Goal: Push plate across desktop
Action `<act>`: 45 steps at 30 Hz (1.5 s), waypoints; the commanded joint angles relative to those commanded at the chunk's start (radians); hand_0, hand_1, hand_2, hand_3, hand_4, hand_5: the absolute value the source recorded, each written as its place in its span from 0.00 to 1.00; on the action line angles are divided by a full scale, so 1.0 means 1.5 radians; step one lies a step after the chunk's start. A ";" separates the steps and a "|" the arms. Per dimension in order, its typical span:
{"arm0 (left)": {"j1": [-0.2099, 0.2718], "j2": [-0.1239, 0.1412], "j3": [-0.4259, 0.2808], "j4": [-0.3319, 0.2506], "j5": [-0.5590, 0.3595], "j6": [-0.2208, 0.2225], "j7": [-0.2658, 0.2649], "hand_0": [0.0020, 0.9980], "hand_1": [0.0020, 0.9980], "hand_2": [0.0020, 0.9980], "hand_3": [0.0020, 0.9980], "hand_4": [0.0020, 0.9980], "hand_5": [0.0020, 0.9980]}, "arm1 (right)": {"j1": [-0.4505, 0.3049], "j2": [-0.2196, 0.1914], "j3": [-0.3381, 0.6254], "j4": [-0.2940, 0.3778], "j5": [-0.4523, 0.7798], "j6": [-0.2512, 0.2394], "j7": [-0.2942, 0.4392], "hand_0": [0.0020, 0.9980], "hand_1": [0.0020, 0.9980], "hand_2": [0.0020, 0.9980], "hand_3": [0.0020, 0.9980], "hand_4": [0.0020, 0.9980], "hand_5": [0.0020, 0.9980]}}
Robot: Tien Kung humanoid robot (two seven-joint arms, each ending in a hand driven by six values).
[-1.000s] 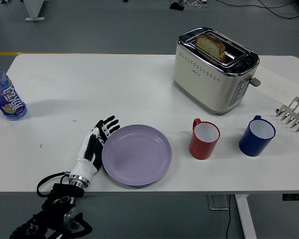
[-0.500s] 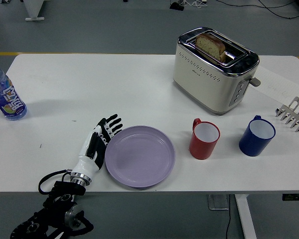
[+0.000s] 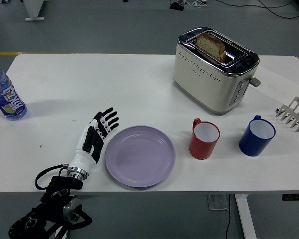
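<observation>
A pale purple plate [image 3: 140, 156] lies flat near the table's front edge, left of centre. My left hand [image 3: 100, 128], black and white, is a little above the table just left of the plate, fingers spread and pointing up and to the right. A narrow gap shows between the hand and the plate's rim, and the hand holds nothing. My right hand is out of view.
A red mug [image 3: 204, 139] stands right of the plate, a blue mug [image 3: 257, 135] further right. A cream toaster [image 3: 214, 69] with bread sits at the back. A water bottle [image 3: 5, 96] stands far left, a metal rack [image 3: 293, 114] at the right edge.
The plate slid a little to the right over the first half second. Since then my left hand has drawn back to the left, off the plate's rim.
</observation>
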 joint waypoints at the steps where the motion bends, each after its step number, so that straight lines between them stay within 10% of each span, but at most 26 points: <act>1: 0.000 0.000 -0.006 0.000 0.005 0.002 0.003 0.81 0.82 0.84 0.82 0.51 1.00 | 0.000 0.000 0.000 0.000 0.000 0.000 0.000 0.55 0.45 0.58 0.58 0.30 0.47; 12: 0.011 0.000 -0.127 -0.029 0.071 -0.016 0.070 0.79 0.77 0.77 0.77 0.52 1.00 | -0.001 0.000 -0.002 0.000 0.005 0.000 0.001 0.55 0.45 0.58 0.58 0.30 0.47; 28: 0.057 0.078 -0.291 -0.107 0.120 -0.070 0.185 0.77 0.75 0.73 0.74 0.53 1.00 | -0.005 -0.001 -0.013 -0.001 0.033 -0.002 0.010 0.55 0.45 0.57 0.58 0.30 0.47; 45: 0.086 0.093 -0.358 -0.125 0.121 -0.077 0.224 0.77 0.75 0.73 0.73 0.54 1.00 | -0.017 0.000 -0.018 0.001 0.046 -0.004 0.010 0.55 0.45 0.57 0.58 0.30 0.47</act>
